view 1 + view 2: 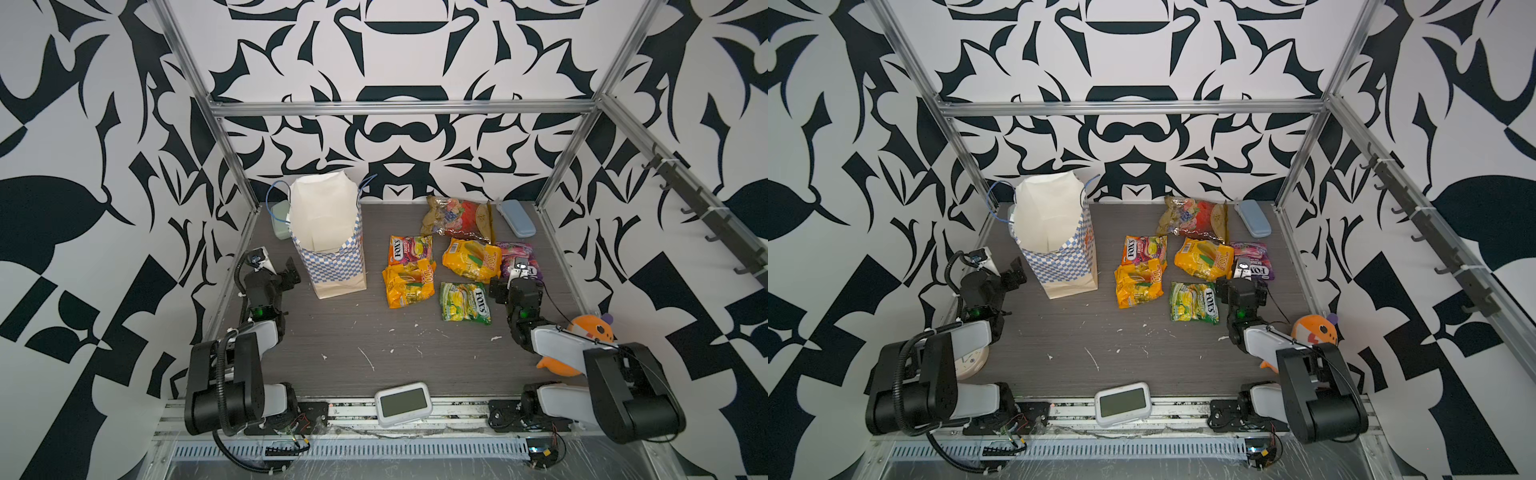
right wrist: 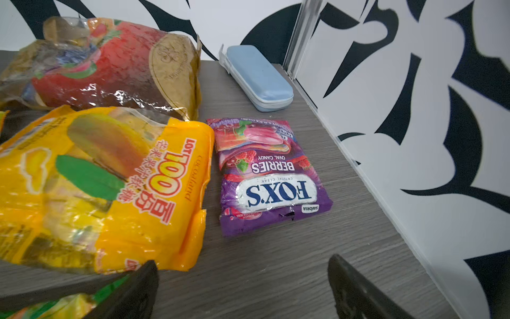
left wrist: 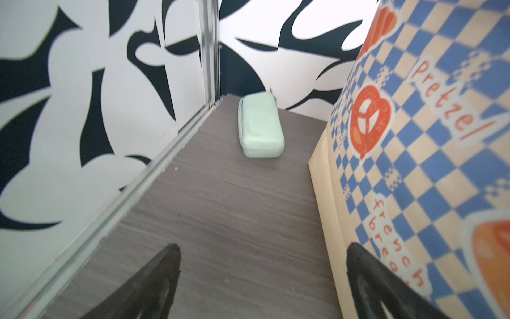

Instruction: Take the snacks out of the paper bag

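Over at the left rear of the table (image 1: 374,345) the paper bag (image 1: 328,241) stands upright, mouth showing only white inside (nothing left to fetch, I'd judge), just right of the left gripper (image 3: 265,248), jaws spread and empty. All 6 snacks (image 1: 409,282) lie flat to its right, the purple packet (image 2: 270,176) just ahead of the right gripper (image 2: 244,259), also spread and empty.

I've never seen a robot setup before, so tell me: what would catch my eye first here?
The bold black-and-white patterned walls all around. Then the tall checkered paper bag standing open at the back left of the table, and the bright snack packets spread flat to its right. An orange plush toy peeks from behind the right arm.
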`<action>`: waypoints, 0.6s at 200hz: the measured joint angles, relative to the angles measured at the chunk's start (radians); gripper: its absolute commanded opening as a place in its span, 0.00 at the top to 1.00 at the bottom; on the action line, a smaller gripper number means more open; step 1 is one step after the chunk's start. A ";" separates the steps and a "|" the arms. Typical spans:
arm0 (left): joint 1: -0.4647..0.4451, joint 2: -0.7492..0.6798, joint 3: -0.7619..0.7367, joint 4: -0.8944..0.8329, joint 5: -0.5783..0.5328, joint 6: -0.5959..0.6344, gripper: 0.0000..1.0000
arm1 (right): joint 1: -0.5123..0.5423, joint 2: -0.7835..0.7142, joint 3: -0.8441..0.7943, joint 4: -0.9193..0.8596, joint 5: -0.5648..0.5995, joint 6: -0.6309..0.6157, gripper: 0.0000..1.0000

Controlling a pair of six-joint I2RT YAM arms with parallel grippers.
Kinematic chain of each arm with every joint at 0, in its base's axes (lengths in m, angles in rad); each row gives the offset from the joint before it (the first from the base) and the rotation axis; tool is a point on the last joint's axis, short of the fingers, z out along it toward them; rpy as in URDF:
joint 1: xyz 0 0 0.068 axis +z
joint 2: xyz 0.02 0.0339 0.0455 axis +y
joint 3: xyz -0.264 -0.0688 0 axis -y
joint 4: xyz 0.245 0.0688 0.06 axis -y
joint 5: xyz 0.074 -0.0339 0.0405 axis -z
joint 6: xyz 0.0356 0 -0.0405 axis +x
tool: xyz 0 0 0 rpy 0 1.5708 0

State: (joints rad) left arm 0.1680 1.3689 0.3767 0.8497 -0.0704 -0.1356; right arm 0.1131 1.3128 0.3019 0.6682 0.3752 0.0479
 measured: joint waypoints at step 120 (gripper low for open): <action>-0.059 -0.163 -0.001 -0.165 -0.046 0.025 0.04 | -0.020 0.224 -0.030 0.329 -0.224 -0.045 0.04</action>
State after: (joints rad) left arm 0.1093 1.2060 0.3759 0.6846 -0.1165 -0.1104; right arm 0.0929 1.5364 0.2718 0.9974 0.1509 0.0032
